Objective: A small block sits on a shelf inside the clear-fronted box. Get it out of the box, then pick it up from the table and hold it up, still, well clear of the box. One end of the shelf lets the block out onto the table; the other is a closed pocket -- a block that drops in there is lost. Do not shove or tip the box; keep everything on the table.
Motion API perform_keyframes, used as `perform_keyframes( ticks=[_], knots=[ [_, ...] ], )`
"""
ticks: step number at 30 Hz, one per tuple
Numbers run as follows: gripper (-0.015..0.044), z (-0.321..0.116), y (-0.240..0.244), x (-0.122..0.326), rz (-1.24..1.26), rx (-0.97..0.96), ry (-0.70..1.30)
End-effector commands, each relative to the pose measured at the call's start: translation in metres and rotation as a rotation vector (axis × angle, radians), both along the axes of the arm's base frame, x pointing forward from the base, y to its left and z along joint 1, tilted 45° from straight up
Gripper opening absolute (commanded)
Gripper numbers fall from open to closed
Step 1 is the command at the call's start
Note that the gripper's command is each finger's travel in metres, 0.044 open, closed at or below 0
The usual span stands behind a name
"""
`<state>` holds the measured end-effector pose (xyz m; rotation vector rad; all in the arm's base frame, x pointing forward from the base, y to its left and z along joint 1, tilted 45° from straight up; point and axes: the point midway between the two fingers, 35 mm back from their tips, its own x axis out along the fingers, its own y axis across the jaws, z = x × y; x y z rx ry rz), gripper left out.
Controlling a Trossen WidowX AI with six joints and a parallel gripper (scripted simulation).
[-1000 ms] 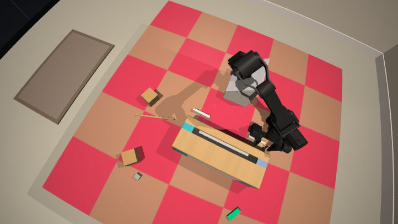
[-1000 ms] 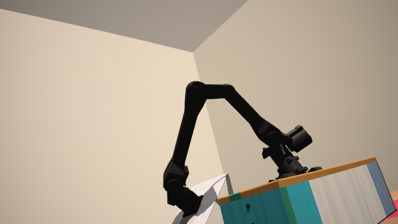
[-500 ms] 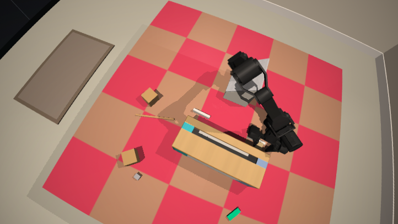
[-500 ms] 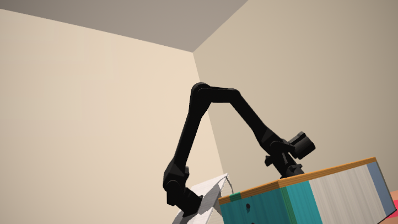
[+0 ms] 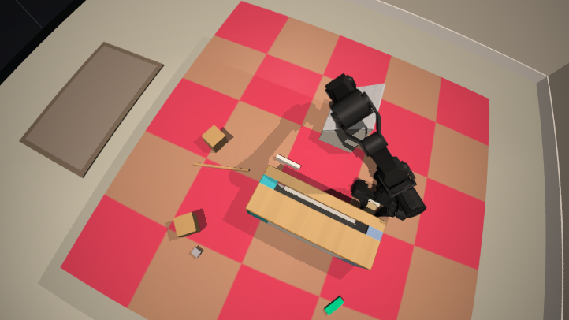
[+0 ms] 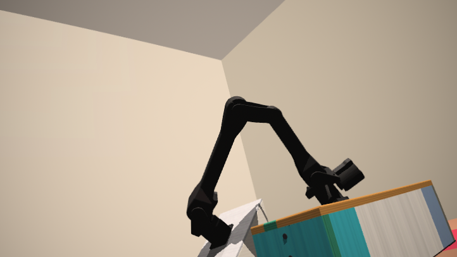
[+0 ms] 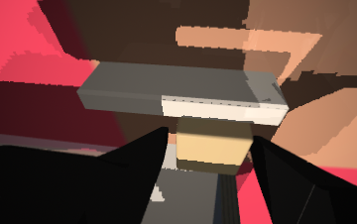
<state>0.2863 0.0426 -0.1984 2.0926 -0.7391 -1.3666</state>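
Pincer: fingers apart, either side of the block, gripping nothing.
Block: tan, on the bench beside the box.

My arm rises from its base at the lower middle of the exterior view, bends sharply at the elbow near frame center, and slopes down to the right. My wrist points downward. My gripper is partly open and closing; both dark fingers enter from the bottom corners of the wrist view, gripping nothing.
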Motion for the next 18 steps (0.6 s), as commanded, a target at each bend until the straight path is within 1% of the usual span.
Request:
perform_keyframes(
  ticks=[1, 4, 7, 10, 18],
  knots=[
    [0.018, -0.001, -0.002, -0.001, 0.003, -0.006, 0.001],
    [0.0101, -0.001, -0.002, -0.001, 0.003, -0.006, 0.001],
    [0.0081, -0.001, -0.002, -0.001, 0.003, -0.006, 0.001],
    [0.0003, 0.004, 0.004, 0.0, 0.003, -0.004, 0.001],
    [0.0, 0.037, 0.037, 0.004, 0.001, 0.0, 0.001]
  ],
)
